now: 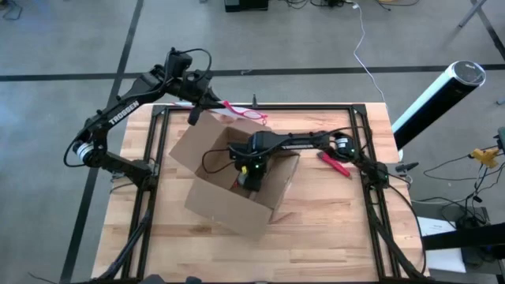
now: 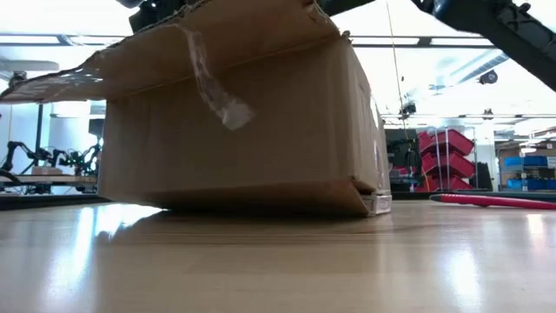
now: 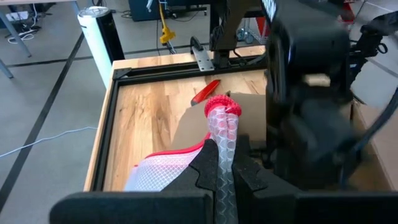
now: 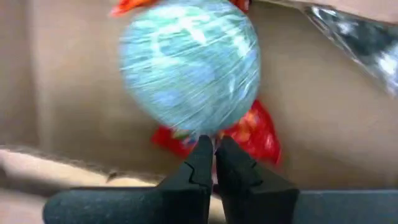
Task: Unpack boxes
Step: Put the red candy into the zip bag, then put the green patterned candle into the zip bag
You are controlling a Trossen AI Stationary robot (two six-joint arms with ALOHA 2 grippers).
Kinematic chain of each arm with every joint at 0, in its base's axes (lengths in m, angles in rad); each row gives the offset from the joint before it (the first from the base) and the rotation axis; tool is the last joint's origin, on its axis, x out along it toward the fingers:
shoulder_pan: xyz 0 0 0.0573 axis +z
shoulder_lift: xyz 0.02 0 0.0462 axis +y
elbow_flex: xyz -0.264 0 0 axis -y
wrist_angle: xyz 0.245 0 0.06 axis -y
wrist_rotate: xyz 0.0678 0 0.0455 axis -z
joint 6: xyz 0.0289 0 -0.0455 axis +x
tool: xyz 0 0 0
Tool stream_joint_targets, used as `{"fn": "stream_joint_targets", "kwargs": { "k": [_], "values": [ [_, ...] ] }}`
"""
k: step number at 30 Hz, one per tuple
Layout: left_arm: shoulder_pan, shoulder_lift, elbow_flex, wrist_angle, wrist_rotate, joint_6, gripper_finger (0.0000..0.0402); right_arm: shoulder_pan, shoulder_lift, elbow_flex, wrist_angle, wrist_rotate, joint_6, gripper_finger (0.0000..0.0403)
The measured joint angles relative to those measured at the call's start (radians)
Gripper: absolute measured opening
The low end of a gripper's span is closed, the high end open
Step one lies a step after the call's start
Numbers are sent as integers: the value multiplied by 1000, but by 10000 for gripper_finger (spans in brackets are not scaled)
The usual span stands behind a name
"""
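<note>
the right gripper's jaws are pinched together right beside a pale blue ball-shaped thing wrapped in shiny film, down inside the brown corrugated cardboard box, with a red crinkly packet just behind it, while the left gripper's jaws are clamped on a translucent, pink-edged mesh pouch by the box's far corner. the box sits mid-table, turned askew, flaps open and one hanging out with a strip of clear tape dangling (any label on it is too small to read). the left arm carries white lettering that looks like "trossen", and a red tool lies on the wooden table beside the box.
</note>
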Motion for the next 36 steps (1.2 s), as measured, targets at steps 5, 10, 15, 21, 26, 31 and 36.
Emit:
{"fn": "stream_joint_targets", "kwargs": {
  "k": [5,10,15,21,26,31,36],
  "values": [
    [-9,0,0,0,0,-4,0,7,-122,1,8,53,36,0],
    [-22,0,0,0,0,-5,0,-7,-213,2,29,131,70,0],
    [-40,0,0,0,0,-8,0,-31,-206,1,55,139,66,0],
    [-54,0,0,0,0,-24,0,-46,-104,-2,56,87,-2,5],
    [-54,0,0,0,0,-24,0,-43,-39,-2,61,-63,-40,61],
    [-54,0,0,0,0,-24,0,-15,-25,-3,114,-141,-55,155],
    [-54,0,0,0,0,-24,0,2,-27,-3,167,-145,-57,245]
  ]
}}
